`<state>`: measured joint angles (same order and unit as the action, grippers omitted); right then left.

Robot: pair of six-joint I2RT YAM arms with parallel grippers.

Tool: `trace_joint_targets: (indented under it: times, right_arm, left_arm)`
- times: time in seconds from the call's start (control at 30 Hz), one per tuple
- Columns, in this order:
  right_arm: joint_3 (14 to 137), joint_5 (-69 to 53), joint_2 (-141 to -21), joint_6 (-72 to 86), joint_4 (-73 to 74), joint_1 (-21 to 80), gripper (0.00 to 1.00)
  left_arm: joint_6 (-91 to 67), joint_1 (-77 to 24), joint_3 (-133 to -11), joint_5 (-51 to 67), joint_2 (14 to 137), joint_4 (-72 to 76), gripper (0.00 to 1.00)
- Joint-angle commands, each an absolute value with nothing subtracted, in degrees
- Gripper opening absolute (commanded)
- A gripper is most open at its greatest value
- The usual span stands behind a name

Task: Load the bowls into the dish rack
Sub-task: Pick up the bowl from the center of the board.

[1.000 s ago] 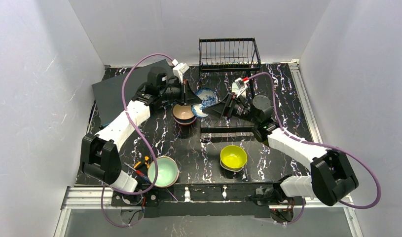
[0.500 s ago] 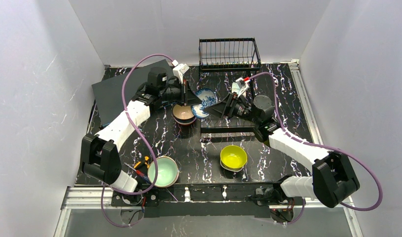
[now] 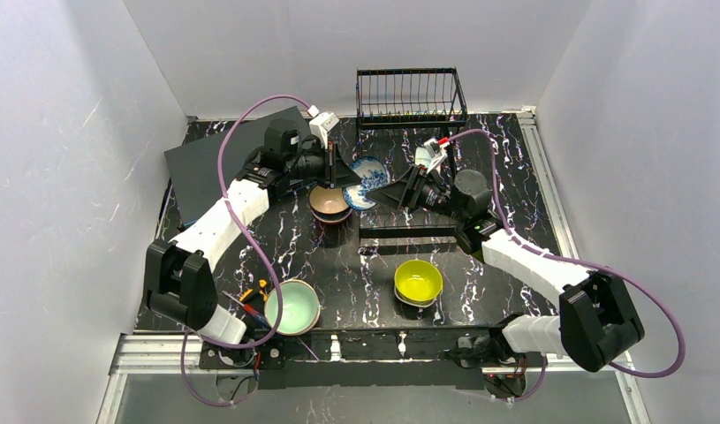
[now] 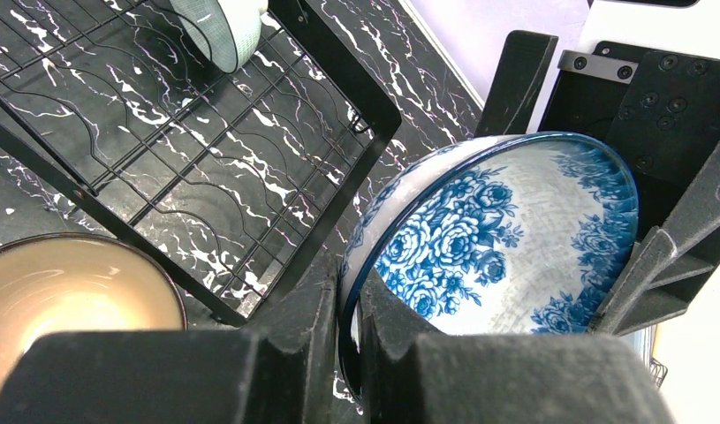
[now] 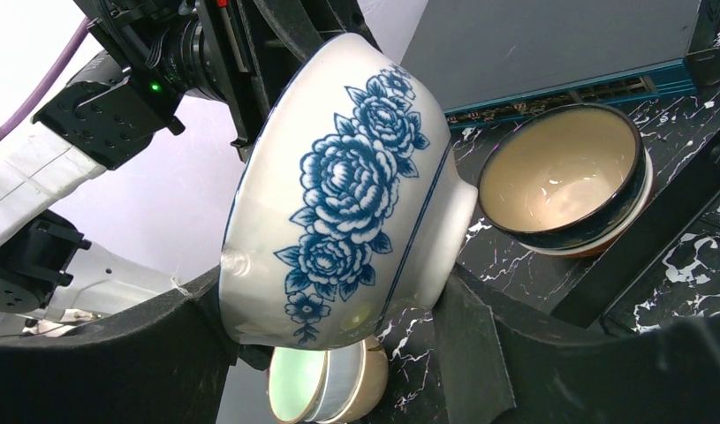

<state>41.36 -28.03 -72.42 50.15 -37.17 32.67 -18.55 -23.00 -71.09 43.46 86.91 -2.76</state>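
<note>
My left gripper (image 3: 340,175) (image 4: 347,305) is shut on the rim of the blue-and-white patterned bowl (image 3: 367,180) (image 4: 506,238) and holds it tilted on edge above the table. My right gripper (image 3: 393,189) (image 5: 334,296) is closed on the same bowl, with its jaws on either side. One finger is at the rim. The other is against the foot. The dish rack's wire basket (image 3: 411,97) stands at the back. Its flat frame base (image 3: 407,231) (image 4: 206,168) lies beside the held bowl. The yellow bowl (image 3: 418,281) and the mint-green bowl (image 3: 292,306) sit near the front.
A stack topped by a beige-lined, dark-rimmed bowl (image 3: 329,203) (image 4: 64,300) (image 5: 564,172) sits under the left gripper. A dark grey flat box (image 3: 215,159) (image 5: 550,44) lies at the back left. Small orange items (image 3: 254,293) lie by the mint-green bowl.
My right gripper has closed on the blue-and-white bowl. The left arm and the bowl have stayed put.
</note>
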Motion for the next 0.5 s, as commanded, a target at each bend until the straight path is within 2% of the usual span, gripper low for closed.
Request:
trace_joint_targets:
  times: [0.0,0.07,0.1,0.13,0.17,0.2,0.27,0.37,0.47]
  right_arm:
    - [43.04,-28.48,-70.29,47.78,-41.75,32.88,0.01]
    - [43.3,-28.33,-70.21,46.68,-40.03,32.87,0.02]
    - [43.51,-27.95,-70.2,45.66,-38.9,32.87,0.29]
    - [43.88,-27.32,-70.15,44.14,-36.79,32.89,0.51]
    - [44.51,-26.62,-69.96,42.24,-33.92,32.84,0.64]
    - [45.48,-25.46,-69.77,39.57,-29.74,32.84,0.7]
    - [47.41,-21.31,-69.13,34.46,-20.9,32.87,0.76]
    - [50.22,-11.37,-68.41,30.0,-9.27,32.4,0.77]
    - [51.71,-1.72,-68.29,27.17,-2.45,32.1,0.77]
  left_arm:
    - [-18.77,-23.43,-72.73,44.32,86.65,-3.05,0.08]
    - [-18.89,-23.47,-72.68,43.83,86.66,-3.12,0.05]
    - [-18.9,-23.41,-72.67,43.13,86.54,-3.36,0.01]
    - [-18.85,-23.46,-72.72,41.99,86.45,-3.91,0.0]
    - [-18.58,-23.43,-72.84,40.22,86.36,-4.91,0.0]
    - [-18.26,-23.44,-73.2,38.1,86.19,-6.27,0.0]
    - [-17.72,-23.46,-74.07,31.74,86.28,-9.94,0.0]
    - [-17.43,-23.44,-76.81,22.07,87.58,-17.13,0.0]
    - [-17.44,-23.46,-78.68,17.26,89.01,-20.61,0.0]
